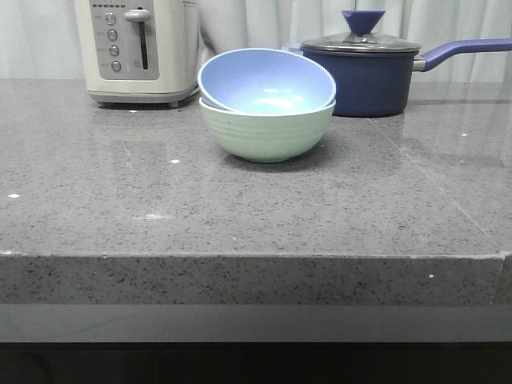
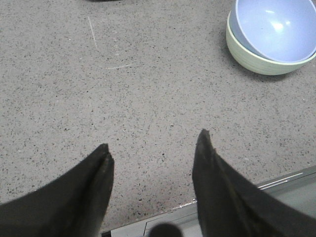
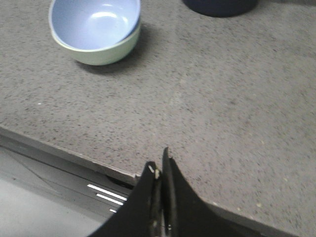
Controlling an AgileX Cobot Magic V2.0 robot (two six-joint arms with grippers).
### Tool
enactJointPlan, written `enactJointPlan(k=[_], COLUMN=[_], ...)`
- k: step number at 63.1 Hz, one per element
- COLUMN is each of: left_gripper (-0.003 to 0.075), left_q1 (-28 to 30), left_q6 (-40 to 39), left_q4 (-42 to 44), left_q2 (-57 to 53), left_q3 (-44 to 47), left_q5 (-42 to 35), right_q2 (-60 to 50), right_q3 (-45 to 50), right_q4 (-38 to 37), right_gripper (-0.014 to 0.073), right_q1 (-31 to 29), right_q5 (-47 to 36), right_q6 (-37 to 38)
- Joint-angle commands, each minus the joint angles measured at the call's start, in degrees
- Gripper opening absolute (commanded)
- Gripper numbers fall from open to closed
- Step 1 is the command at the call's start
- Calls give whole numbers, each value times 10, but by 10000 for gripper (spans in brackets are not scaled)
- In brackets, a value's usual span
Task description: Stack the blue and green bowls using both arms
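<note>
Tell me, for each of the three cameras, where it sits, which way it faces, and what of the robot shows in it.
Front view: at counter height, facing forward at the blue bowl nested in the green bowl, with a toaster and saucepan behind; no robot parts show.
Left wrist view: above the counter's near edge, looking down; the left gripper, open, shows.
Right wrist view: also over the near edge, looking down; the right gripper, shut, shows.
Shared: all three views show the stacked bowls.
</note>
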Motion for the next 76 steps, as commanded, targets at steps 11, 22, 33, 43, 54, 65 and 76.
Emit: enactJointPlan(k=[11, 22, 33, 43, 54, 65, 76], left_gripper=[367, 151, -20, -20, -20, -20, -20], left_q1=[2, 2, 2, 2, 0, 38, 126], left_q6=[-5, -5, -5, -5, -5, 0, 0], left_q4=[-7, -7, -7, -7, -9, -5, -24], left_q2=[-1, -1, -1, -1, -3, -70, -187], left_q3=[-14, -14, -14, -14, -9, 60, 210], left_q5=[-44, -43, -44, -44, -52, -137, -293], right_q2=[-5, -5, -5, -5, -5, -5, -5], right_q3=[-9, -8, -8, -8, -8, -8, -8], right_q4=[-35, -35, -35, -35, -35, -35, -34], right_gripper=[-54, -54, -54, -54, -54, -54, -54], right_q1=[-4, -4, -4, -4, -4, -4, -4], right_q5=[-39, -38, -38, -38, -38, -38, -38], right_q6=[31, 31, 31, 31, 31, 31, 31])
